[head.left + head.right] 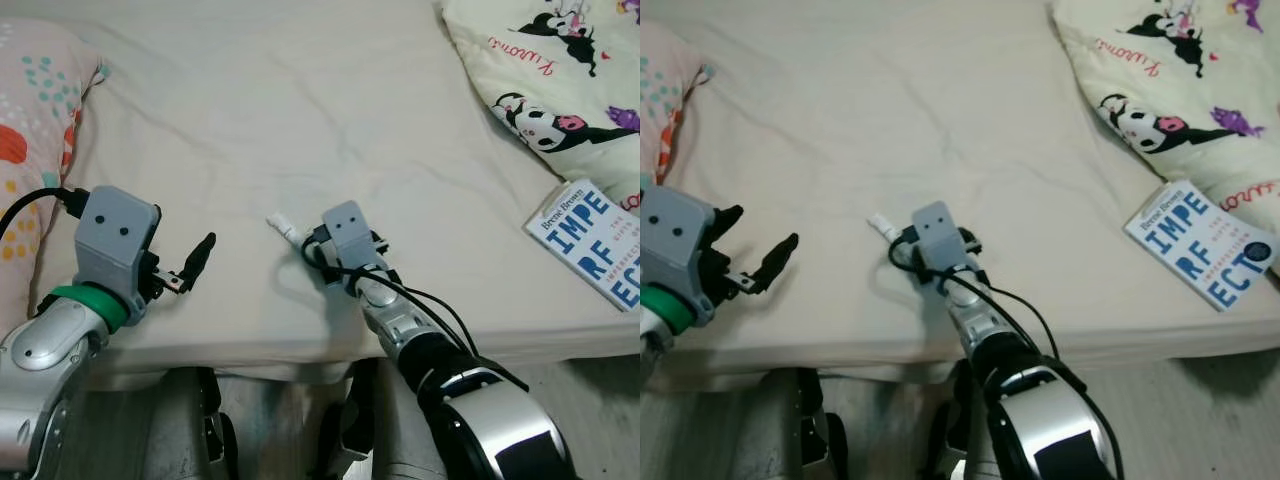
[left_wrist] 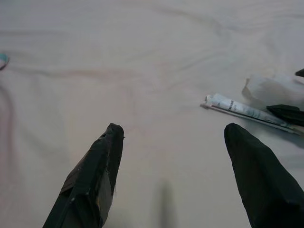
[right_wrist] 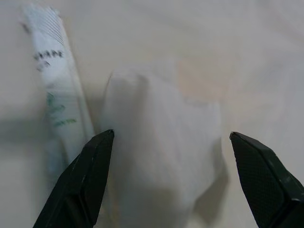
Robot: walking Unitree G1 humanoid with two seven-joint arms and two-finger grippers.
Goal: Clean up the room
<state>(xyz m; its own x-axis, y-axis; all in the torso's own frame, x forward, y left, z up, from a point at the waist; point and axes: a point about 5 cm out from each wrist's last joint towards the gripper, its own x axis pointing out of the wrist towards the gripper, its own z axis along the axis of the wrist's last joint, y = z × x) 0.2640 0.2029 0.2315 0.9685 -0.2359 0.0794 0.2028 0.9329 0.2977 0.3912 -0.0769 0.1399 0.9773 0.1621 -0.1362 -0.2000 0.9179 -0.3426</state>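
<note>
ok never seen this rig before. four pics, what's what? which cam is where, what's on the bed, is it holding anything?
It is a humanoid robot standing at a bed. The two wide pictures come from a stereo camera on its head, looking down; the two close ones come from cameras on its wrists, looking along each end effector's black fingers. The left end effector is open above bare sheet, holding nothing. The right end effector is open around a crumpled tissue, not yet gripping it; a thin paper-wrapped stick lies beside it. Also on the bed: a book at the right edge, a cartoon-print blanket and a patterned pillow.
</note>
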